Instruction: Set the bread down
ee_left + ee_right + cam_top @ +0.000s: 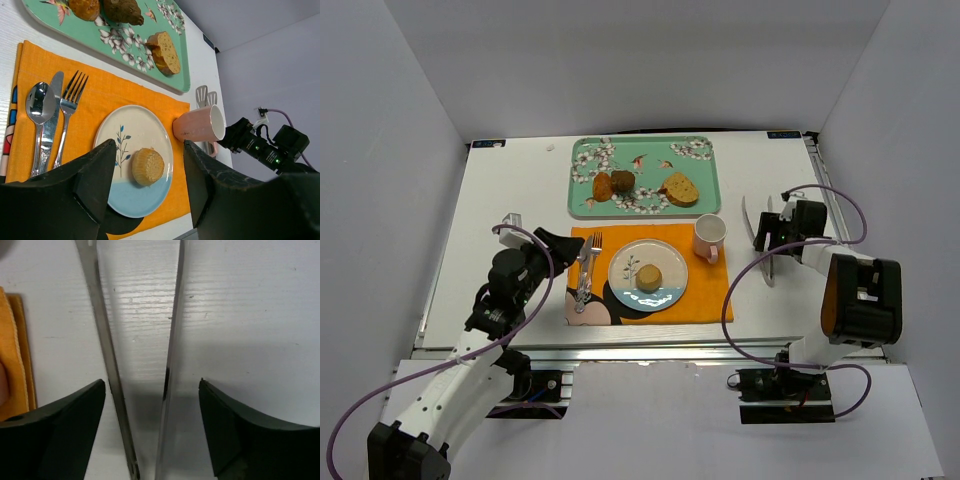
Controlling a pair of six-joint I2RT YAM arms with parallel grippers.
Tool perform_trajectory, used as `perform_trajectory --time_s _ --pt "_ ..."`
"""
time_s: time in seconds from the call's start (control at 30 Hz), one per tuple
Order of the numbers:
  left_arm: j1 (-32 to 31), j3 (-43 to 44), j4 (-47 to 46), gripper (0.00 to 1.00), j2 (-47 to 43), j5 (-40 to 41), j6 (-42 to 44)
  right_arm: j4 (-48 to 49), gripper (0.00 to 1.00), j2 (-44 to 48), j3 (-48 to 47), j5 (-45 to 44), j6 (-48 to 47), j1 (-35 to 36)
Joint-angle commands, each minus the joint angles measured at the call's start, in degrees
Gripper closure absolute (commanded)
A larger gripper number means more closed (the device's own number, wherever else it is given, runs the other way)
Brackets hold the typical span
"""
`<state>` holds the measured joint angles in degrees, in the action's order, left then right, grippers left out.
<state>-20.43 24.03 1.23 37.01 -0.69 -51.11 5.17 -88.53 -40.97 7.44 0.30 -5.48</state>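
White table | your bread sits on plate, on orange placemat | your left gripper: fingers apart, empty | right gripper: fingers apart, straddling tongs

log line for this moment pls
bread: on plate | left gripper: open, clear of bread | right gripper: open, tongs between jaws

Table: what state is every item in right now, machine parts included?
Bread, resting on the plate, not held.
Plate, flat on the orange mat.
Cup, upright beside the plate.
Tray, holding three other food pieces.
Cutlery, lying on the mat.
Tongs, lying flat, not gripped.
Left end effector, open, empty.
Right end effector, open, straddling the tongs.
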Motion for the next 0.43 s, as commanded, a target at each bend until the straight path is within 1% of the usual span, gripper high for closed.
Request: perform_trajectory --time_s 0.0,0.03,0.07,0.17,0.2,0.27,0.3,0.33,0.4 --pt "-0.1 0.0 -0.9 0.34 -0.3 -1.1 -0.1 -3.1 0.18 -0.6 -5.5 0.3 -1.6 -1.0" --pt "-0.1 0.0 -0.8 0.34 -0.2 -1.1 -0.1 -4.3 0.13 -0.4 -6.6 0.0 -1.6 -1.0" --pt "-0.1 0.2 -0.9 0.34 0.2 -1.2 -0.1 -5.1 0.11 -0.1 -7.5 0.2 -1.8 -1.0" --pt "-0.1 0.6 -2.6 0.34 0.7 -1.2 0.0 -9.5 0.11 1.7 -11.2 -2.2 -2.9 -0.7" --pt "-0.1 0.6 -2.7 0.34 1.1 -1.2 0.2 -11.9 0.11 2.0 -14.4 -4.8 -4.3 -0.3" --pt "-0.1 0.8 -2.9 0.34 1.8 -1.3 0.3 -13.2 0.1 1.9 -17.5 -8.3 -6.6 0.8" --pt "-0.1 1.0 -3.0 0.34 2.5 -1.4 0.4 -12.6 0.1 2.0 -18.7 -11.2 -8.2 1.1" --pt "-0.1 1.4 -2.9 0.34 3.0 -1.5 0.7 -11.9 0.11 2.7 -20.2 -11.0 -12.2 1.2" --pt "-0.1 2.0 -2.9 0.34 3.7 -1.4 0.9 -7.5 0.1 3.6 -21.1 -8.5 -15.1 1.4"
